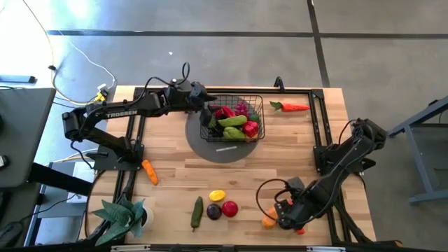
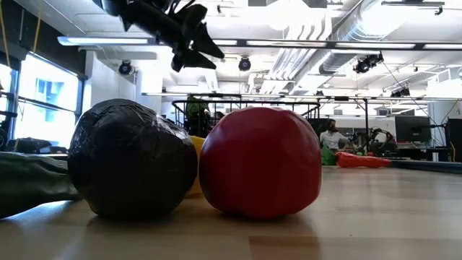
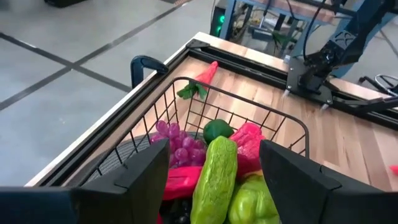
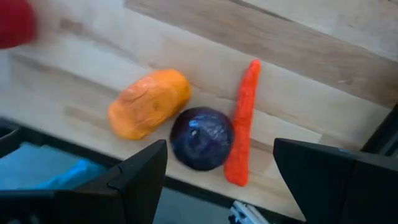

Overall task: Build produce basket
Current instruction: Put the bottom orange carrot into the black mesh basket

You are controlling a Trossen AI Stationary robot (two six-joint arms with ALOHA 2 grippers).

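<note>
Nearest the table-level camera sat a dark plum (image 2: 133,159) pressed against a red apple (image 2: 260,162), with a sliver of yellow pepper (image 2: 196,166) between and behind them; from overhead these lay in a loose cluster near the table's front edge, beside a green cucumber (image 1: 197,211). They looked like produce waiting to be collected.

At the front right corner the right gripper (image 4: 217,171) hovered low with its fingers spread wide over three pieces: an orange fruit (image 4: 149,102), a purple plum (image 4: 201,138) touching it, and a thin red carrot-like piece (image 4: 242,121) lying against the plum. The spread suggested it was lining up a grasp, probably on the plum, which sat centred between the fingers.

A potted plant (image 1: 124,215) stood at the front left corner, and an orange carrot (image 1: 149,171) lay alone near the left edge.

Farther back, the basket (image 1: 260,112) rested on a round grey mat (image 1: 224,148), already holding a cucumber (image 3: 214,174), a green pepper (image 3: 252,202), purple grapes (image 3: 177,140) and red pieces. The left gripper (image 3: 214,168) hung just over the basket's left rim, fingers wide and empty, a pose that fitted a drop-off. To the right of the basket, a carrot with green leaves (image 1: 290,107) lay near the far edge.
</note>
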